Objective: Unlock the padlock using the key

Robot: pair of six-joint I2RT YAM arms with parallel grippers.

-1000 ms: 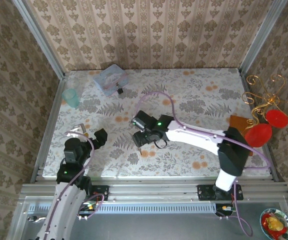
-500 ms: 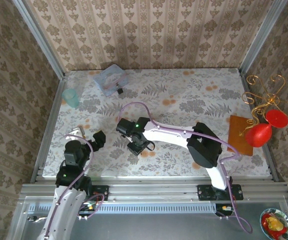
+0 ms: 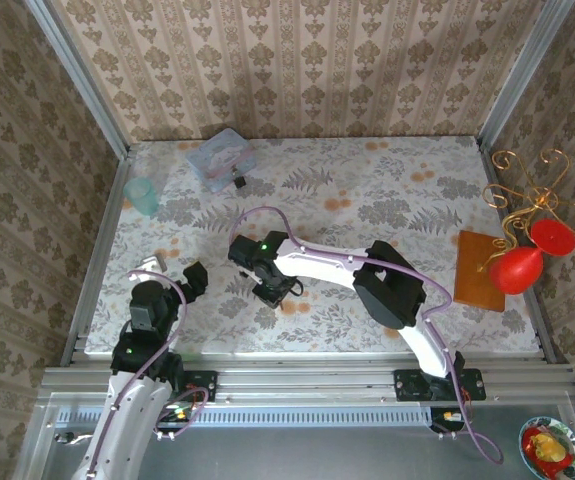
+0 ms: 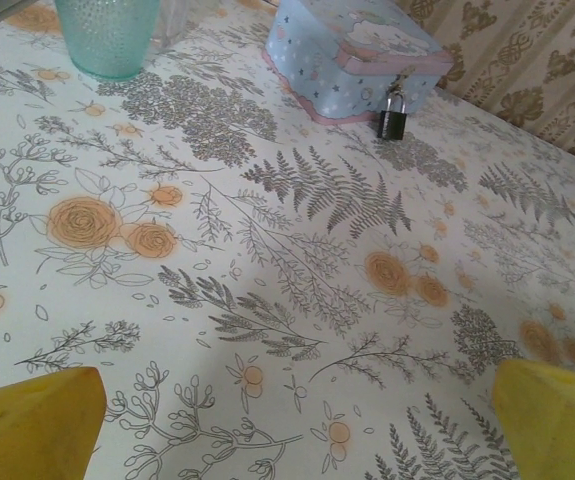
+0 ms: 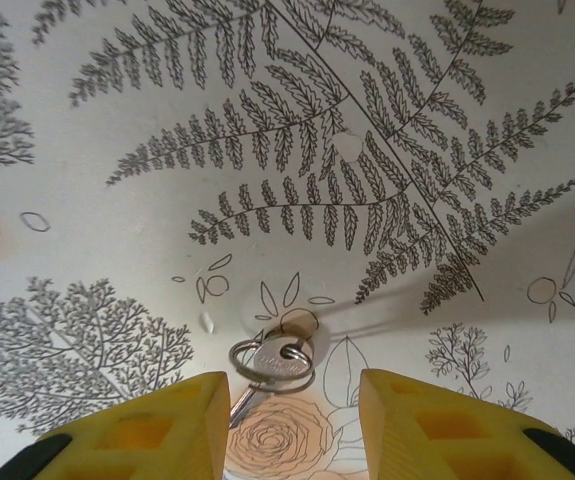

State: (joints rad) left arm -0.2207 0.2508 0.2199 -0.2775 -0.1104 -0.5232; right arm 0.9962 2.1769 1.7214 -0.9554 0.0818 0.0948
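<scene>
The right claw (image 5: pixel 295 425) stood partly open, its fingers straddling the key (image 5: pixel 272 366), which lay flat on the tabletop (image 5: pixel 417 120). The left claw (image 4: pixel 292 425) stood wide. The padlock (image 4: pixel 392 112) rested well ahead of it, slightly right, touching the pale box (image 4: pixel 352 55).

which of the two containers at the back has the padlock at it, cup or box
The pale blue box: the padlock sits against its front side. The teal cup stands apart to its left with nothing on it.
</scene>
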